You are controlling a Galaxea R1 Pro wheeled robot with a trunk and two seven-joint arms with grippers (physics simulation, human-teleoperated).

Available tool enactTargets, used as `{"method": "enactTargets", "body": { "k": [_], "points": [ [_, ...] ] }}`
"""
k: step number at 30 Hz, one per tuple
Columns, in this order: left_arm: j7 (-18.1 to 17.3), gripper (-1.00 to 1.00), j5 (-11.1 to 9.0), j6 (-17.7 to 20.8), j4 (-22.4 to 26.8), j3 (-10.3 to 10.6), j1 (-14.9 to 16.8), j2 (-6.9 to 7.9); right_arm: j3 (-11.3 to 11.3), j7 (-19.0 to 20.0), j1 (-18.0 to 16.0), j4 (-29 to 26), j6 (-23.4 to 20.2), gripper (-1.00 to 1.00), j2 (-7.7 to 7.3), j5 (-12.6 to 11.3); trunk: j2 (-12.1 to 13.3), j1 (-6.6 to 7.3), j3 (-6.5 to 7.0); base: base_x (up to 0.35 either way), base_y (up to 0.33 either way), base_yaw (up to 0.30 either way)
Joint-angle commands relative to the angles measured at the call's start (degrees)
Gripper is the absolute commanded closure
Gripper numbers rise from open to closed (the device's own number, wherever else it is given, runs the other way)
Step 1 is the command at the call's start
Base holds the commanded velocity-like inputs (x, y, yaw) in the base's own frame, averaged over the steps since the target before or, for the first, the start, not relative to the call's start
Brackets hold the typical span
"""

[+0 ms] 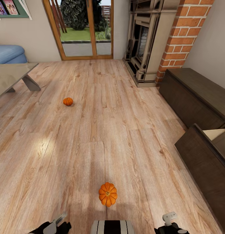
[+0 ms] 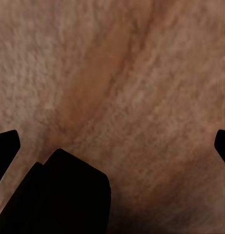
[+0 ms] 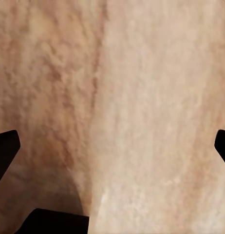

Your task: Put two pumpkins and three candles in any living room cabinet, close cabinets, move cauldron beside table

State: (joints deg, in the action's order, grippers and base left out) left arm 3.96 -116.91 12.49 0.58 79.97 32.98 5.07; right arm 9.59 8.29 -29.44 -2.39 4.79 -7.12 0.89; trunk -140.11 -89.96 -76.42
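Note:
Two orange ribbed pumpkins lie on the light plank floor in the head view. The near pumpkin point(image 1: 107, 194) is just ahead of my base, between my two arms; the far pumpkin point(image 1: 68, 101) lies out towards the table point(image 1: 8, 76). The dark brown cabinet point(image 1: 193, 94) runs along the right wall, and its near drawer point(image 1: 203, 162) is pulled out, showing a pale inside. My left gripper point(image 2: 112, 146) and right gripper point(image 3: 112, 146) each hang open over bare floor, holding nothing. The candles and the cauldron are out of view.
A brick fireplace point(image 1: 148, 42) stands at the back right and a glass patio door point(image 1: 86, 29) at the back. A blue sofa point(image 1: 8, 53) sits behind the table at the left. Wide plank floor lies between the table and the cabinet.

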Motion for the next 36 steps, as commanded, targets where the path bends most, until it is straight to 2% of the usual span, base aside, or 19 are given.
{"method": "enactTargets", "body": {
  "k": [1, 14, 16, 17, 21, 25, 28, 30, 32, 36],
  "points": [
    [0.00, -1.00, 0.01, 0.00, 0.01, 0.01, 0.11, -0.01, 0.03, 0.01, 0.00, -0.03, 0.01, -1.00, 0.00, 0.00, 0.00, 0.00, 0.00, 0.000, 0.000, 0.000],
    [-0.01, -1.00, 0.02, -0.13, 0.00, 0.20, 3.19, 0.21, 0.21, -0.20, -0.03, -0.51, -0.08, -1.00, 0.04, 0.37, 0.00, 0.00, 0.00, 0.000, 0.000, 0.000],
    [-0.01, -1.00, 0.05, -0.11, 0.02, 0.25, 4.11, 0.26, 0.18, -0.24, -0.12, -2.05, -0.20, -1.00, 0.12, 0.35, 0.00, 0.00, 0.00, 0.000, 0.000, 0.000],
    [-0.05, -1.00, 0.08, -0.10, 0.03, 0.30, 4.93, 0.25, 0.23, 0.01, -0.15, -4.89, -0.56, -1.00, 0.16, 0.35, 0.00, 0.00, 0.00, 0.000, 0.000, 0.000],
    [-1.19, -1.00, 0.27, -0.09, 0.03, 0.44, 6.53, 0.21, 0.39, 0.39, -0.17, -10.00, -0.92, -1.00, 0.18, 0.34, 0.00, 0.00, 0.00, 0.000, 0.000, 0.000],
    [-7.69, -1.00, 0.36, -0.09, 0.03, 0.61, 7.79, 1.06, 0.44, 2.52, -0.18, -15.23, -1.06, -1.00, 0.34, 0.26, 0.00, 0.00, 0.00, 0.000, 0.000, 0.000],
    [-13.40, -1.00, 0.37, -0.09, 0.01, 0.63, 8.49, 2.46, 0.36, 3.18, -0.18, -16.28, -1.16, -1.00, 0.38, 0.01, 0.00, 0.00, 0.00, 0.000, 0.000, 0.000],
    [-16.20, -1.00, 0.37, -0.09, 0.00, 0.63, 8.60, 2.84, 0.39, 3.26, -0.18, -16.41, -1.16, -1.00, 0.45, 0.07, 0.00, 0.00, 0.00, 0.000, 0.000, 0.000],
    [-21.14, -1.00, 0.37, -0.09, -0.04, 0.63, 8.73, 3.04, 0.47, 3.37, -0.18, -16.51, -1.10, -1.00, 0.52, 0.20, 0.00, 0.00, 0.00, 0.000, 0.000, 0.000],
    [-23.92, -1.00, 0.37, -0.09, -0.07, 0.70, 9.61, 3.17, 0.51, 3.46, -0.18, -18.44, -1.00, -1.00, 0.67, 0.30, 0.00, 0.00, 0.00, 0.000, 0.000, 0.000]
  ]
}}
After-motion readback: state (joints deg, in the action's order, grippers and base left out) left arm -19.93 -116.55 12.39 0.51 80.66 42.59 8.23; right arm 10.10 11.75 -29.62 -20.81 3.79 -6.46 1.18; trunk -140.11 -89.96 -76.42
